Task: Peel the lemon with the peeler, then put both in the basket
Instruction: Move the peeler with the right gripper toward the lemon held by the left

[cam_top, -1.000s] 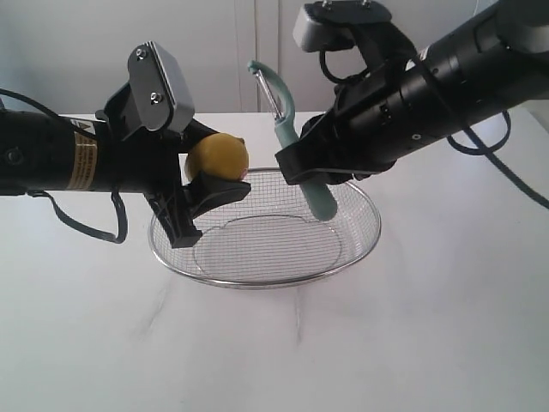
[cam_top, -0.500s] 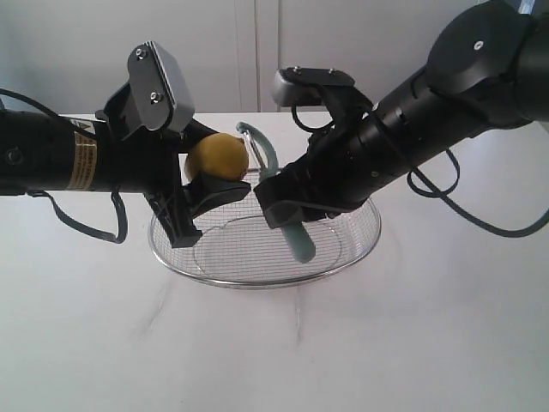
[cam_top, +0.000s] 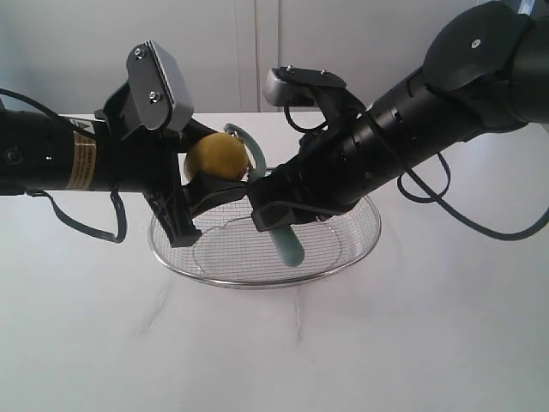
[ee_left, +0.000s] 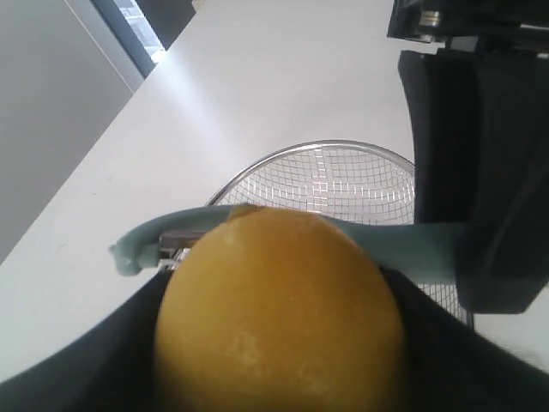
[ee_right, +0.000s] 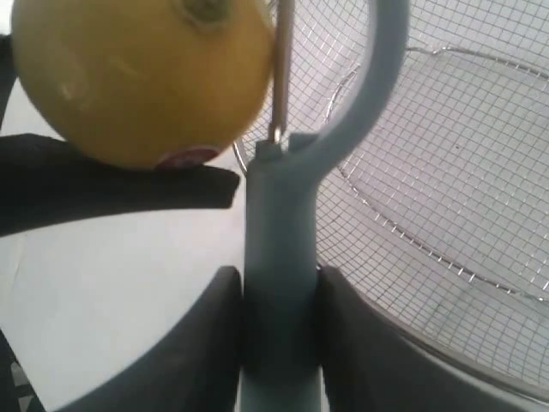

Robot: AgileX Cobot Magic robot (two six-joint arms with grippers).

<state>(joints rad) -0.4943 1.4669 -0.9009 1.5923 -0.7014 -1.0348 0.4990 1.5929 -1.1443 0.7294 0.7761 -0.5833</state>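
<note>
The yellow lemon (cam_top: 214, 157) hangs above the left part of the wire basket (cam_top: 347, 254), with my left gripper (cam_top: 206, 172) shut on it; it fills the lower middle of the left wrist view (ee_left: 279, 313). My right gripper (cam_top: 279, 206) is shut on the handle of the teal peeler (cam_top: 287, 245), over the basket. The peeler's looped head (cam_top: 244, 142) lies against the lemon's right side. In the right wrist view the peeler's handle (ee_right: 279, 257) sits between my fingers, and its metal blade (ee_right: 280, 69) touches the lemon (ee_right: 141, 73).
The basket (ee_right: 429, 172) stands on a white table (cam_top: 412, 343), with bare surface in front of it and to both sides. A pale wall rises behind the table.
My right arm has swung left and down, carrying the peeler from upright above the basket's middle until its head rests against the lemon. The left arm and lemon have stayed still.
</note>
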